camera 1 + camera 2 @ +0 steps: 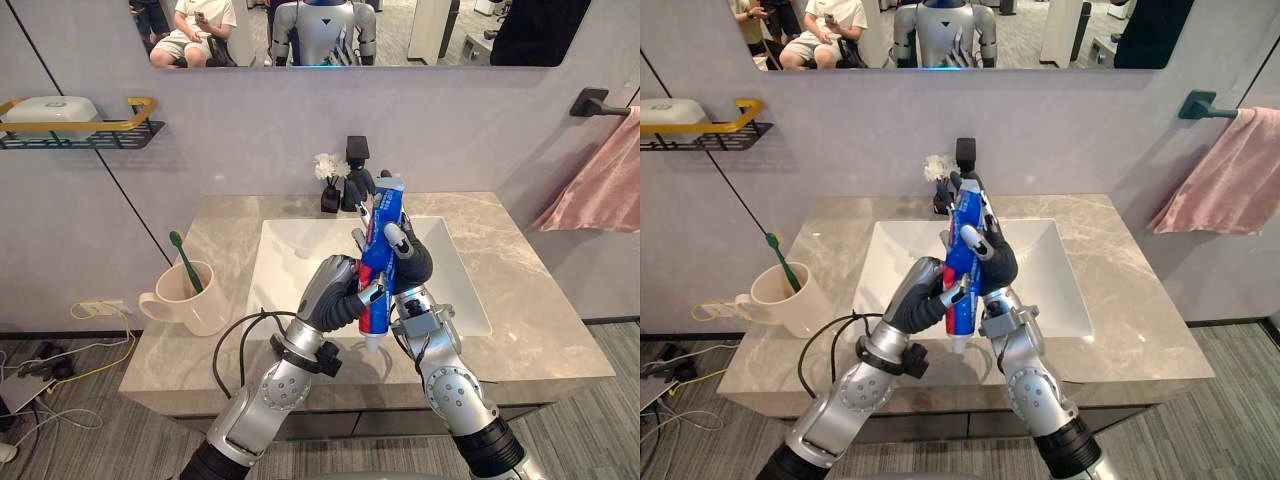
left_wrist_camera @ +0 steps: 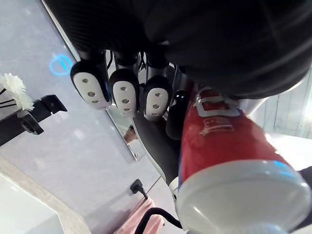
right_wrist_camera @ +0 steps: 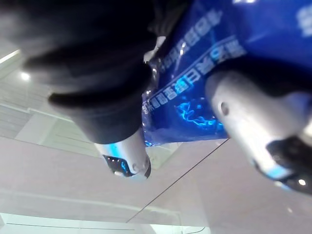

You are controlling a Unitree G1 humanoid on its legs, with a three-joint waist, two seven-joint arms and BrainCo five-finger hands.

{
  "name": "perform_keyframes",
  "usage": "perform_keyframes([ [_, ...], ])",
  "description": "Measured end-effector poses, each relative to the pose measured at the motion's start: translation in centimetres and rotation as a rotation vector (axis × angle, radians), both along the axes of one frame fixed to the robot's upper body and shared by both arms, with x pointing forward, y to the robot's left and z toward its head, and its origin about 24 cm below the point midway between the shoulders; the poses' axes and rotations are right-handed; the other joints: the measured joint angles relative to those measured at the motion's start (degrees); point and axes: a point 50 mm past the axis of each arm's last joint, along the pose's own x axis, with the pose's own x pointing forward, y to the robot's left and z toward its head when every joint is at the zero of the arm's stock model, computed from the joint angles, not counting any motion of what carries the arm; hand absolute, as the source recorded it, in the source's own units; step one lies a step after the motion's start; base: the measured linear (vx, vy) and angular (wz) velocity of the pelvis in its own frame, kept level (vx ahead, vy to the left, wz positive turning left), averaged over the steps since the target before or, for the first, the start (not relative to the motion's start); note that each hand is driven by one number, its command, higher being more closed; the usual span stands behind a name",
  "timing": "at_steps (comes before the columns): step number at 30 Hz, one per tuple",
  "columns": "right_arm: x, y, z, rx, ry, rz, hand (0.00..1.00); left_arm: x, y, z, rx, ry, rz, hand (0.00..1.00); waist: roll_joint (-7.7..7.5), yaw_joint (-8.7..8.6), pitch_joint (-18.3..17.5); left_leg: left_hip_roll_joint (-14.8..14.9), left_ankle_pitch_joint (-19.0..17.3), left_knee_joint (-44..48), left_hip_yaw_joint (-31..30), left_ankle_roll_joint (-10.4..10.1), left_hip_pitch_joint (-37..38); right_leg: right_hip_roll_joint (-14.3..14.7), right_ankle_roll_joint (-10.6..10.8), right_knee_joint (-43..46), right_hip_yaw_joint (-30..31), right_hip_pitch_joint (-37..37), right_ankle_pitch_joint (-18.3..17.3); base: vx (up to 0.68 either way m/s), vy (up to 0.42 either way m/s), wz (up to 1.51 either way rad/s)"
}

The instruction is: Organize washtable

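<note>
Left hand (image 1: 335, 288) grips an upright blue-and-red toothpaste tube (image 1: 377, 240), cap down, above the white sink (image 1: 300, 250).

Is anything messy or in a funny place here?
Nothing looks spilled or broken. The one odd thing is the toothpaste, held cap-down in the air above the sink by the left hand, while the toothbrush stands in the mug.

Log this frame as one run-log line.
held: toothpaste tube, upright, cap down, above sink | left hand: shut on lower end | right hand: open at upper part | mug with toothbrush: counter, left
</note>
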Motion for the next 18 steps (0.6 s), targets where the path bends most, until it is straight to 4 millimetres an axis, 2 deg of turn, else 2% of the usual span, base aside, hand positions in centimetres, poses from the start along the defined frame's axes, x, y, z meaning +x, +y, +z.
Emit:
perform_keyframes([
  [4,-0.3,-0.6,-1.1,-0.021,0.048,-0.009,0.00,0.3,0.7,0.0,0.012,-0.002,0.028,1.00,0.01,-0.12,0.0,0.0,0.0,-0.1,0.0,0.0,0.2,0.0,0.0,0.0,0.0,-0.1,0.0,0.00,0.000,0.00],
  [10,0.3,-2.9,-2.0,-0.117,0.060,-0.044,0.00,0.8,2.1,-0.3,0.091,0.013,0.049,1.00,0.01,-0.07,0.0,0.0,0.0,-0.1,0.1,0.0,0.2,0.0,0.0,0.0,0.0,-0.1,0.0,0.00,0.000,0.00],
  [18,0.3,-3.4,-2.2,-0.175,0.040,-0.009,0.00,0.7,2.4,-0.7,0.169,0.038,0.009,1.00,0.00,-0.13,0.0,0.0,0.0,-0.1,0.0,0.0,0.2,0.0,0.0,0.0,0.0,-0.1,0.0,0.00,0.000,0.00],
])
